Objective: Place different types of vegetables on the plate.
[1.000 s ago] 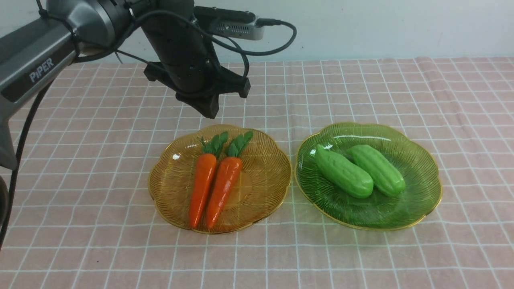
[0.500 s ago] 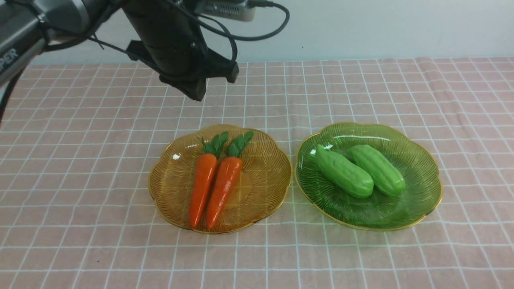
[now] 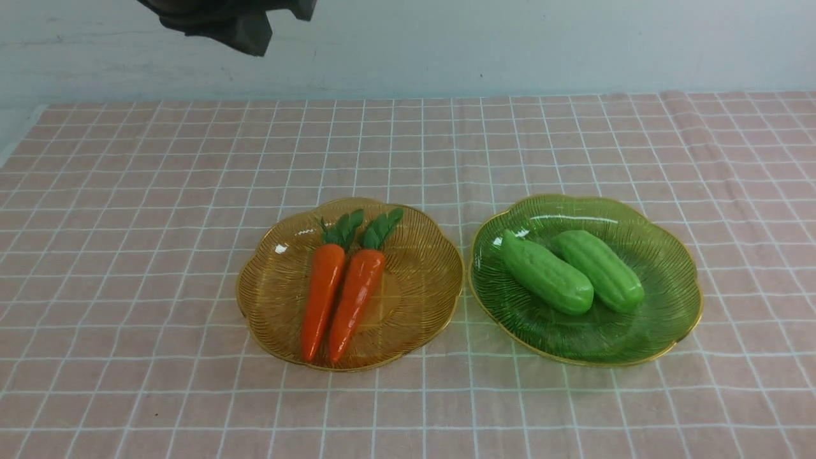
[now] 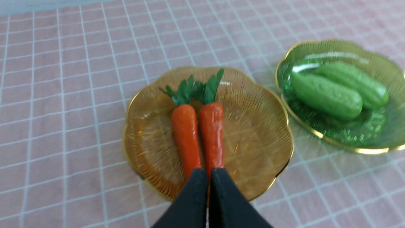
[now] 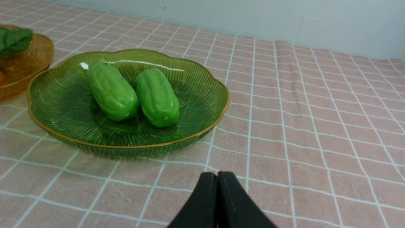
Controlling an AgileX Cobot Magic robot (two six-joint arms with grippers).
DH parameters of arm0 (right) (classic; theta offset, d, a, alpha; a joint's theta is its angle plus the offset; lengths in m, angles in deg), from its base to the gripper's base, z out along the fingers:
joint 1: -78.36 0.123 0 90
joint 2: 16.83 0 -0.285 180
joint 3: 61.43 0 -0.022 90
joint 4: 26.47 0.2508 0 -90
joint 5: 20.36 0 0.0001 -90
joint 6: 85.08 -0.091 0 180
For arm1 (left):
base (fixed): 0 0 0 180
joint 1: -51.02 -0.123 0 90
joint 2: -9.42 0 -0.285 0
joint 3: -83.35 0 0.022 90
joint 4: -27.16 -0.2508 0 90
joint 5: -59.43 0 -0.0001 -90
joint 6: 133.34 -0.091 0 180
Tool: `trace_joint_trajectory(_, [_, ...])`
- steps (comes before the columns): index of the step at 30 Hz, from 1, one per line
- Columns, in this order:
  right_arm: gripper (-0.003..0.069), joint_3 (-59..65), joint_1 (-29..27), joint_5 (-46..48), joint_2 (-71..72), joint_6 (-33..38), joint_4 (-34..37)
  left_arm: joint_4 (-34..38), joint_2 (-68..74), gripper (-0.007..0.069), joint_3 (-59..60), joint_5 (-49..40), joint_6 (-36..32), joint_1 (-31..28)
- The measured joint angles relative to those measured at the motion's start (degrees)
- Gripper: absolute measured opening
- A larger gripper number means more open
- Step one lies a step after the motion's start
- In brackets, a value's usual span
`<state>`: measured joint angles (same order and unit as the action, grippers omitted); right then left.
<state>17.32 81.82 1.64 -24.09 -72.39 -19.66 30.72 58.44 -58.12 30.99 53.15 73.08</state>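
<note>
Both carrots [image 3: 345,299] are on the amber plate [image 3: 421,296] left of center in the front view, green gourds [image 3: 570,271] on the green plate right of center, and both claws [image 4: 209,172] are closed, nothing in them.

left plate [image 3: 414,306]: two carrots [image 3: 339,299] | right plate [image 3: 663,306]: two gourds [image 3: 570,271]

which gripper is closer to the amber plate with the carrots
Left: the left gripper hangs raised on the near side of the amber plate; the right gripper is farther off, past the green plate.
</note>
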Motion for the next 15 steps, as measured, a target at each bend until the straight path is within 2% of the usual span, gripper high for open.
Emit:
trace_joint_trajectory(2, [-0.0008,0.00,0.00,0.00,0.00,0.00,0.00,2.17,-3.41,-0.0003,8.33,11.72,2.57,0.00])
trace_joint_trajectory(7, [-0.0008,0.00,0.00,0.00,0.00,0.00,0.00,3.23,-5.75,-0.0003,17.26,25.09,4.46,0.00])
trace_joint_trajectory(11, [-0.0008,0.00,0.00,0.00,0.00,0.00,0.00,3.24,-5.75,-0.0003,21.45,25.81,4.59,0.00])
trace_joint_trajectory(15, [-0.0008,0.00,0.00,0.00,0.00,0.00,0.00,3.29,-5.75,-0.0003,23.05,22.50,4.59,0.00])
